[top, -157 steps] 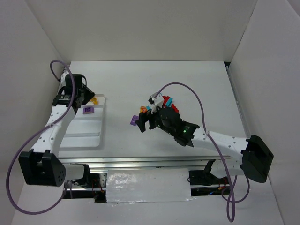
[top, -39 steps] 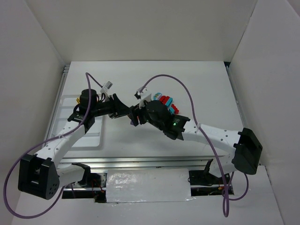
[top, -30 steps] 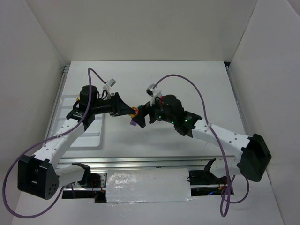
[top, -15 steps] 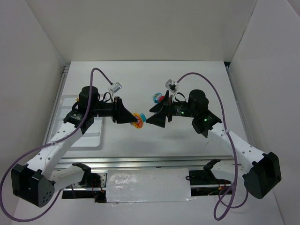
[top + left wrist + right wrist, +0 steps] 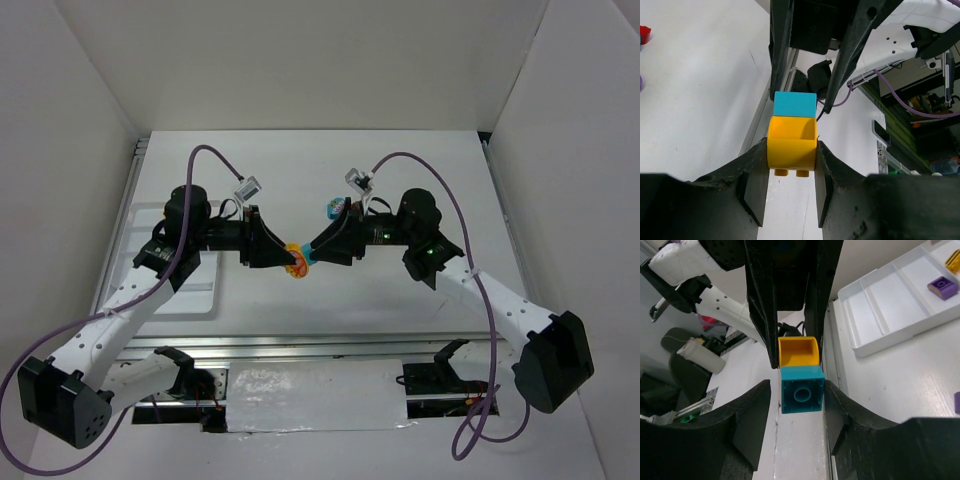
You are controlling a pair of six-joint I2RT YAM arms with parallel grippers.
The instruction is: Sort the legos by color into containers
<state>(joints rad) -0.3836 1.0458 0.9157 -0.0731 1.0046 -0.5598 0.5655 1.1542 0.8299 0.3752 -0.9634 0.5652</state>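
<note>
since half a second ago your right gripper [image 5: 317,250] has slid in toward the left one, and its fingers now stand on either side of the teal brick [image 5: 308,255]. the left arm has hardly shifted.

nearest you, in the lower left of the top view, the white tray [image 5: 195,297] lies flat with the left arm crossing above it. the upper right of the right wrist view shows its long compartments, with a purple brick [image 5: 942,285] in one and a yellow piece [image 5: 954,258] in the next, at the frame's corner.

at the centre of the top view the two grippers meet tip to tip, off the table. your left gripper [image 5: 791,150] is clenched on the yellow brick [image 5: 791,141], with both pads pressed to its sides and its studs pointing back toward the wrist camera. the teal brick sits joined to the yellow one's far face. in the right wrist view one finger [image 5: 840,405] touches the teal brick while a thin sliver of white shows on the other side, so you cannot tell whether that pincer has really clamped.

farther back, just behind the right gripper, a rounded teal-and-red piece [image 5: 336,208] lies on the table. the left wrist view catches a red brick [image 5: 644,34] at its upper left edge.
</note>
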